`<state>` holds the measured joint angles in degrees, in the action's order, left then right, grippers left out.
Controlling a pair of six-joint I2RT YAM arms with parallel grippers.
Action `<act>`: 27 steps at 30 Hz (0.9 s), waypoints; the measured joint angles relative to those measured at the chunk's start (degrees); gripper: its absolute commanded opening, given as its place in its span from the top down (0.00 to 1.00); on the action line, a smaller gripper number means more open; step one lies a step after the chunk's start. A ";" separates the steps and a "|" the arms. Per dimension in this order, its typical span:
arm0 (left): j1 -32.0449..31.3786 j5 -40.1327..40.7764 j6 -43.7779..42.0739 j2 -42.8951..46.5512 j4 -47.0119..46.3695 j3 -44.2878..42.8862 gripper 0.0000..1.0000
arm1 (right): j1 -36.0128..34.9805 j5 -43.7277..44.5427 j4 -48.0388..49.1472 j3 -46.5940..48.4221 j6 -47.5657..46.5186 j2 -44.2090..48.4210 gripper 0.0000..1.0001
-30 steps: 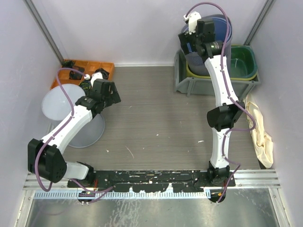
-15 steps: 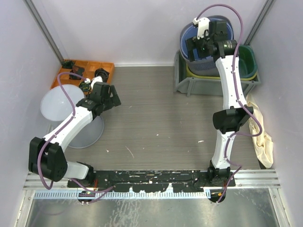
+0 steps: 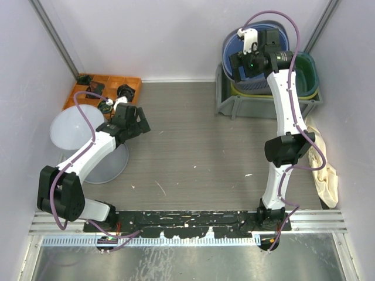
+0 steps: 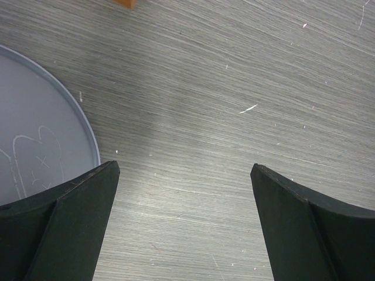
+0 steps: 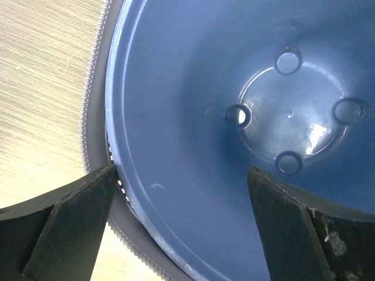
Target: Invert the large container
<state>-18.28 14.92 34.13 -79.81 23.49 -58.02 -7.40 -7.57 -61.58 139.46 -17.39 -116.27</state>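
Large container (image 5: 199,82) mouth up, axis near vertical | right claw (image 5: 181,171) spread above | left claw (image 4: 185,168) spread

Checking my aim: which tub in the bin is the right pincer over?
The blue tub, open side up, not the green one beside it.

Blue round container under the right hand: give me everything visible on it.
The blue round plastic container looks glossy and smooth, upright, mouth up, empty as far as visible. Its flat base carries four round dimples. It sits nested in a grey ribbed-rim container, within the grey bin in the far right corner. The open right hand hangs over its rim; contact cannot be told.
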 measured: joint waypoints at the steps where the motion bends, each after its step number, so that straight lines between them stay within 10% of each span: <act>1: 0.09 -0.07 0.00 0.00 -0.11 0.15 0.02 | 0.00 0.04 0.02 -0.15 -0.13 0.02 0.07; 27: 0.79 -0.17 -0.07 -0.90 0.07 0.17 0.02 | -15.32 45.11 11.43 -14.80 -17.62 2.99 0.49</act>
<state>-17.50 14.74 34.06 -80.71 23.55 -57.84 -22.72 37.54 -50.15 124.66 -35.00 -113.27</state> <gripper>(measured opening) 0.980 0.512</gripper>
